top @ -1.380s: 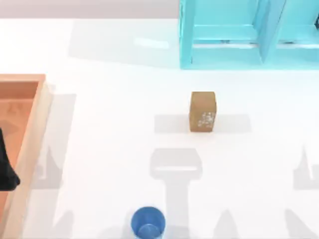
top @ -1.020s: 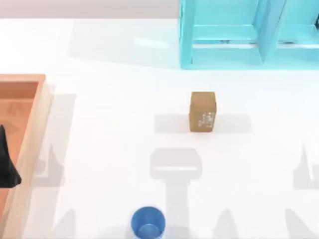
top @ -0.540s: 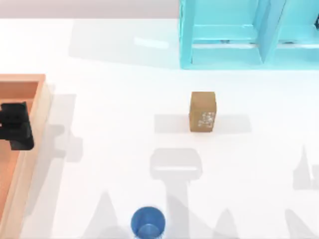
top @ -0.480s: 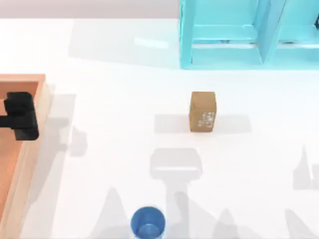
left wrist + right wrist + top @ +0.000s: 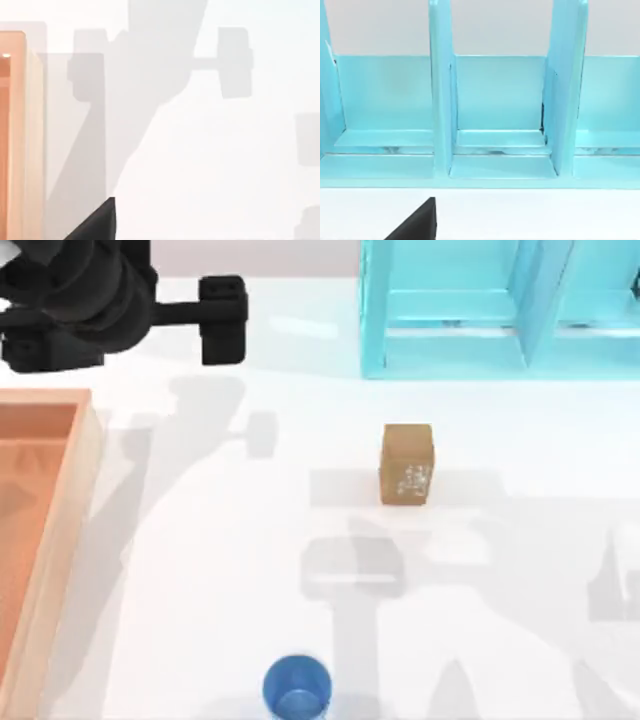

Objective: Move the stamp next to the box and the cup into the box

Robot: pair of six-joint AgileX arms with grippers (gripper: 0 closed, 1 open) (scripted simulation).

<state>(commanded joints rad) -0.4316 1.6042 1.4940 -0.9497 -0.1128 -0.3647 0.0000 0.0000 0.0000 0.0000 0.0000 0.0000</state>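
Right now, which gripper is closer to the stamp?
Left. The left gripper is up near the far edge, left of and beyond the stamp, with bare table between. The right gripper faces the cyan shelf; its distance can't be judged.

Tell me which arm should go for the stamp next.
Left, probably. The left pincer is out over the table, up-left of the stamp, with bare table between them. The box also sits on the left side.
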